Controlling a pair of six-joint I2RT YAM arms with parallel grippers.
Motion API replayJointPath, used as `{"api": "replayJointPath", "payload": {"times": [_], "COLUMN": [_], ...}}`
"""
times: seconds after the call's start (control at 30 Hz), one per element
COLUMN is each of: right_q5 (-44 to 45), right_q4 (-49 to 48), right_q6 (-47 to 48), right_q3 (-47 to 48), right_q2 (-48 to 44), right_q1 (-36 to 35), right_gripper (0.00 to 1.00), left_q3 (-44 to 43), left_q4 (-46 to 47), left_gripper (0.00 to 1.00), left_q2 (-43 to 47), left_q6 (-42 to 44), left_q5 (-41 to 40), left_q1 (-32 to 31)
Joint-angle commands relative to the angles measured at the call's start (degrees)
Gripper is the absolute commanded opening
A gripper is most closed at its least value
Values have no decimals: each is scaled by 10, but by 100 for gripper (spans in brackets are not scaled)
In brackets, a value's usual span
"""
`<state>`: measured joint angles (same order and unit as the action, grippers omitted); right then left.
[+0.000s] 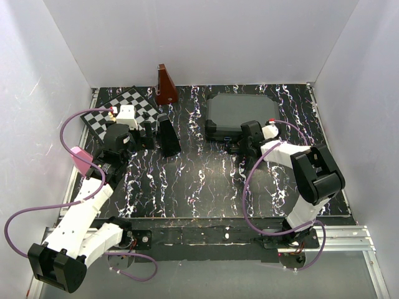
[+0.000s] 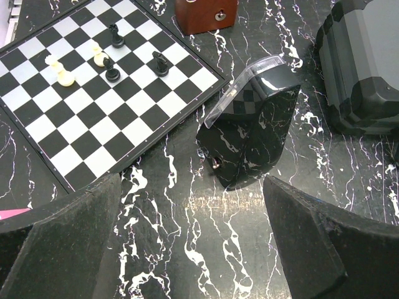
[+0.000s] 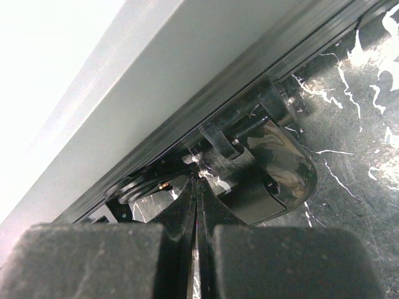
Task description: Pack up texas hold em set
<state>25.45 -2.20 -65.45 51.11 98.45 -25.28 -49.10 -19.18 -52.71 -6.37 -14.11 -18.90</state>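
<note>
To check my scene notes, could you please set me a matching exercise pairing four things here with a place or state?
Things:
1. chessboard
2. brown wooden block
3. case
4. left gripper

Place or state:
A. open
B. back right, shut
C. back left
D. back middle

Pairs: 1-C, 2-D, 3-B, 4-A

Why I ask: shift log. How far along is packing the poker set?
Done: the case lies shut, and nothing of the set shows outside it. In hand: the right gripper, shut, sits at the case's front latch; I cannot tell whether the latch is fastened. Left: probably securing the latches. The left gripper is open and holds nothing.
</note>
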Motion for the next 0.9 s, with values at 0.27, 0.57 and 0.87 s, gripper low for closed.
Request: {"api": "replayJointPath", "payload": {"times": [0.27,0.57,0.87], "right_q5": [92,100,100], "right_q4": [83,125,126], "right_q6": [-79,-111,-111], "right_q3": [36,48,48], "right_q2": [52,58,58], "right_q1": [22,23,23], "right_gripper": [1,1,1], "left_q3": [5,-5,-184], "left_q4": [2,14,22], "left_gripper": [98,98,93], "left_q2": [15,11,-155], "left_q6": [7,18,-15], "left_q5": [-22,-8,35], "left_q1": [-1,-8,-102]}}
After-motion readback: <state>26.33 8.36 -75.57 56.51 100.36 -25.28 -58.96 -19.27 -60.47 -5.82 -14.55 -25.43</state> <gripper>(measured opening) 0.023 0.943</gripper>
